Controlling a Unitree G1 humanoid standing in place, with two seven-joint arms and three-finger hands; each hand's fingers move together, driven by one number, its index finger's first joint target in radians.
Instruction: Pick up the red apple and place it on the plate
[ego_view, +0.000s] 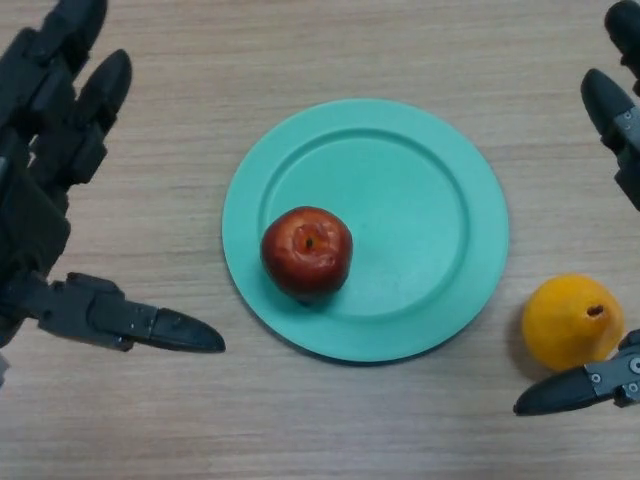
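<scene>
On the wooden table (330, 50), pale and finely grained, I counted one plate (420, 200), one red apple (306, 252) and one orange fruit (572, 322), with both of my hands at the edges of the view. At the centre sat the plate, round, smooth and teal, with a flat rim around a shallow well. The red apple rested inside that well, toward about 8 o'clock from the plate's middle, stem end up, its skin glossy and a little mottled. It touched neither hand. The orange fruit, rounded, matte and slightly pear-like with a small dark stem spot, lay on the bare table at about 4 o'clock from the plate, just beside the rim but apart from it.

My left hand (40, 180), black and blocky, hovered at 9 o'clock of the plate, fingers straight and spread, thumb pointing toward the plate, holding nothing. My right hand (615, 120) showed only partly at 3 o'clock; its fingers and thumb were likewise extended, empty, the thumb lying just below the orange fruit.
</scene>
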